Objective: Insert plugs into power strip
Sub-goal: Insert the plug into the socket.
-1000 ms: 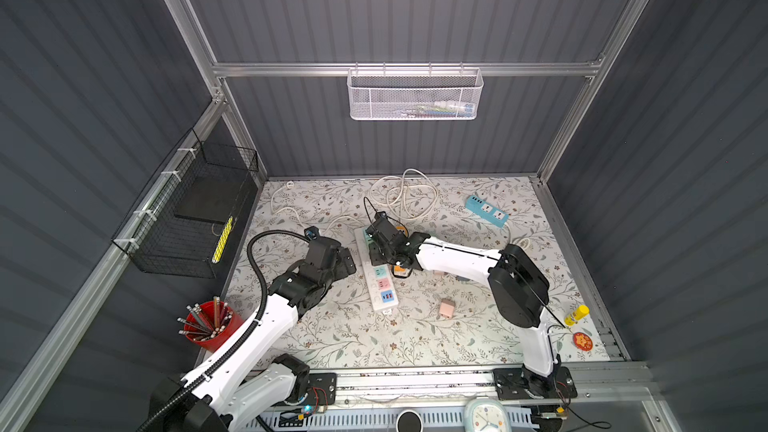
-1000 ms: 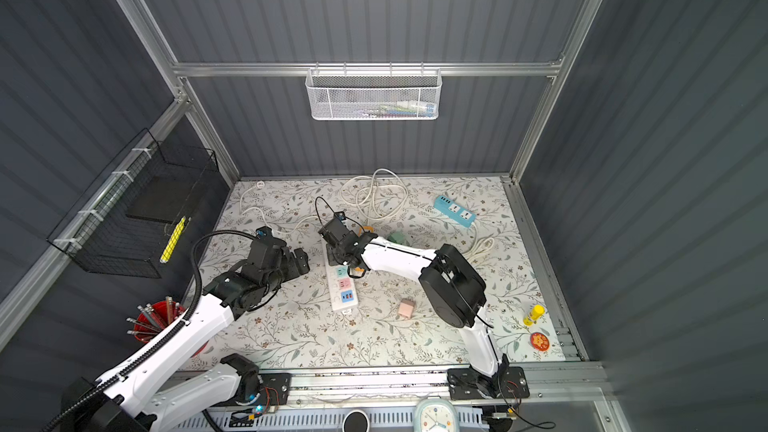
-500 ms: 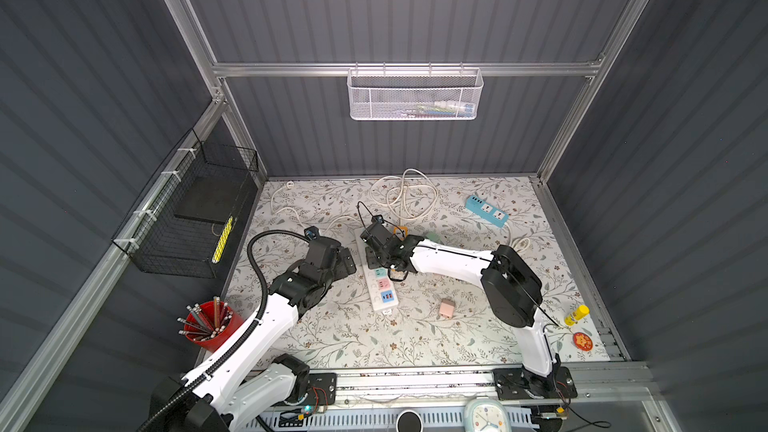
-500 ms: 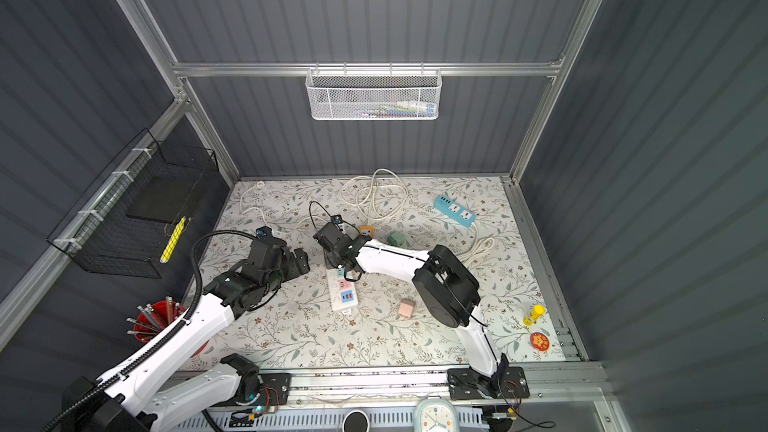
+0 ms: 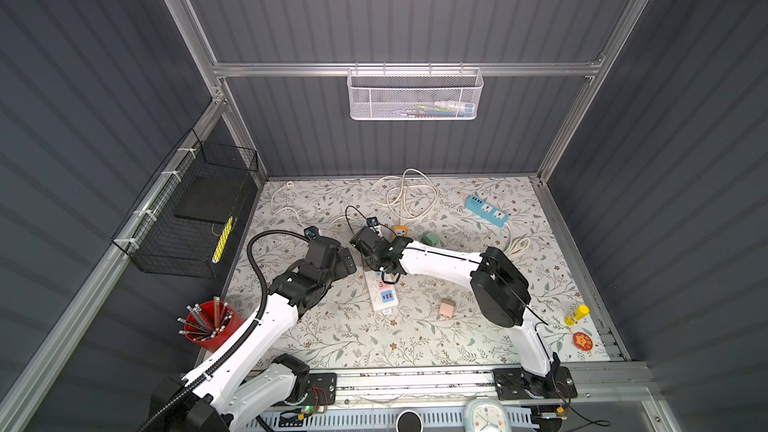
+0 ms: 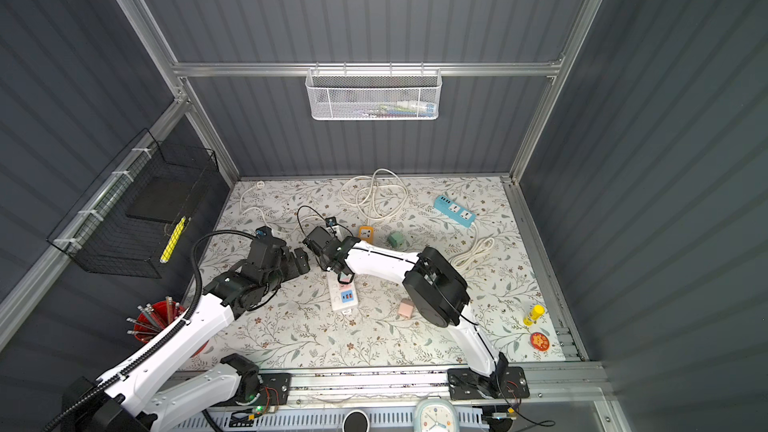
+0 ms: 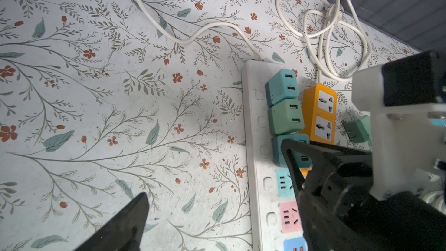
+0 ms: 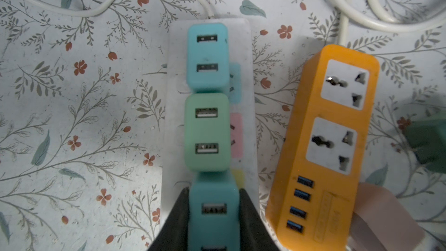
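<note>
Pinching the teal plug [image 8: 213, 213] at the third socket of the white power strip [image 8: 172, 92], tight against the seated mint green plug [image 8: 206, 131], the right gripper [image 8: 214, 190] risked bending prongs if that neighbour crowded it askew, since the wide-open left gripper [image 7: 213, 169] steadied nothing.

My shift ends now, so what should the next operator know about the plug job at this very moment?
Right claw: shut on the third teal plug, which sits on the white power strip next to the mint plug; I cannot tell whether it is fully seated.
Left claw: open, empty, beside the strip.
Done: the first teal plug and the mint plug are in.
Left: finish and release the third, then plug in the loose green plug and pink plug.
</note>
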{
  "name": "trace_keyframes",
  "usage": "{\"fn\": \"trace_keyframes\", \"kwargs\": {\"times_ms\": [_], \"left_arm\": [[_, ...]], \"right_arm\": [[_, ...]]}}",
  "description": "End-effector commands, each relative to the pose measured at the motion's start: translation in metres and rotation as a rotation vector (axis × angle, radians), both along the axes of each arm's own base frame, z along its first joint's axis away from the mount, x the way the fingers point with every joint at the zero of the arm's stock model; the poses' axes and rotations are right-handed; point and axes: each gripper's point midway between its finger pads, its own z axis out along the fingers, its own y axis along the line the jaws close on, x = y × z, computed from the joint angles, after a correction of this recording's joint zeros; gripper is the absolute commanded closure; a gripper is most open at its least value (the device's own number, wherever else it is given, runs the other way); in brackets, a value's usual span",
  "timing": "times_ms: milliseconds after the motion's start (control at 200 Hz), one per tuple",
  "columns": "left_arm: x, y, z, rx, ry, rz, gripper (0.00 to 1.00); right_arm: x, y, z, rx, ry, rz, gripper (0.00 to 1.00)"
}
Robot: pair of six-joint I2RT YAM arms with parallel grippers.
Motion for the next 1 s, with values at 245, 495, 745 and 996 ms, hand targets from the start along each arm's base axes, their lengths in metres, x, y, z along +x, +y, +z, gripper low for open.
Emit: {"fn": "trace_keyframes", "kwargs": {"times_ms": [245, 495, 745, 996], "left_arm": [[-0.007, 0.009, 0.003, 0.019, -0.011, 0.008, 0.03], [-0.01, 0.01, 0.005, -0.008, -0.028, 0.022, 0.01], [-0.011, 0.012, 0.013, 0.002, -0.032, 0.021, 0.0], [-0.011, 0.014, 0.024, -0.005, -0.058, 0.032, 0.0]], "right_arm": [[-0.03, -0.033, -0.089, -0.189, 0.187, -0.018, 0.74], [-0.03, -0.018, -0.053, -0.124, 0.136, 0.034, 0.56], [-0.024, 0.005, 0.029, 0.033, 0.025, 0.151, 0.37], [-0.032, 0.004, 0.077, 0.13, -0.019, 0.188, 0.32]]}}
